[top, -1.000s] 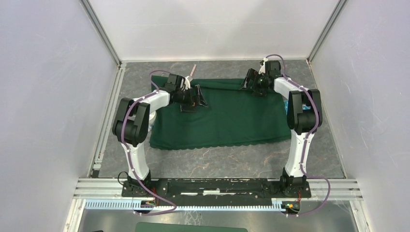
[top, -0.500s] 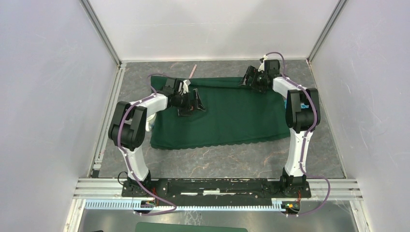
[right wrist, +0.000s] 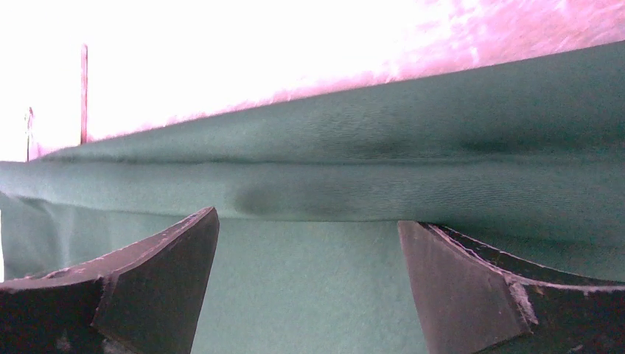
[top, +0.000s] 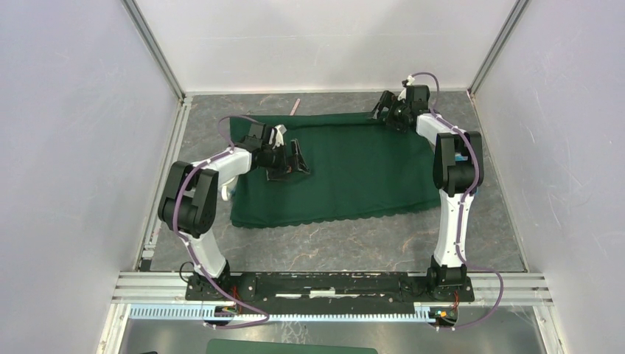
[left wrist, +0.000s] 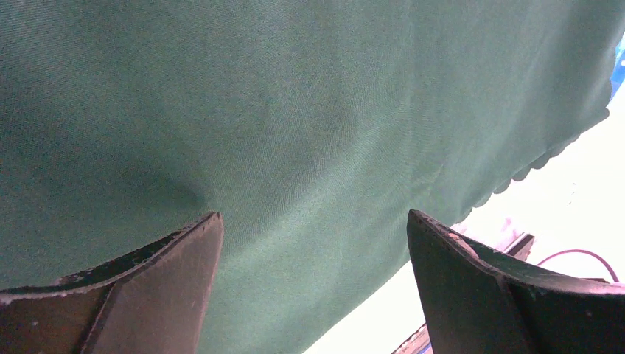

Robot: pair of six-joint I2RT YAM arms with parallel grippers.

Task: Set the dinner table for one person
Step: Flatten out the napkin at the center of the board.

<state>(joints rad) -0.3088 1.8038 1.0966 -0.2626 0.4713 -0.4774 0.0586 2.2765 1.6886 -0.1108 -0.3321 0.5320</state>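
So the table (top: 332,243) is that big grey stone-look slab filling the floor of the white booth, and the only thing really spread on it is the green cloth (top: 354,177), sitting mid-frame and a bit toward the top in the overhead view. The left claw (top: 291,164) hangs low over the left part of the cloth, spread wide with nothing in it. From its own camera the left claw (left wrist: 313,215) just has flat green fabric between the fingers, maybe a tiny dent by one finger, though that could be shadow. The right claw (top: 385,116) is up at the top edge of the cloth, also wide and empty. In its wrist view the right claw (right wrist: 306,217) lines up square on a long rolled fold (right wrist: 368,184) running along that edge. My guess is that's why it's moving there: it's set to pinch the bunched edge and pull it flat, with the left one placed to pin or smooth the middle. There's a thin pinkish stick (top: 295,105) off the top left of the cloth, and I can't tell what it is. No plate or cutlery I can make out, so I'd say it's early days.
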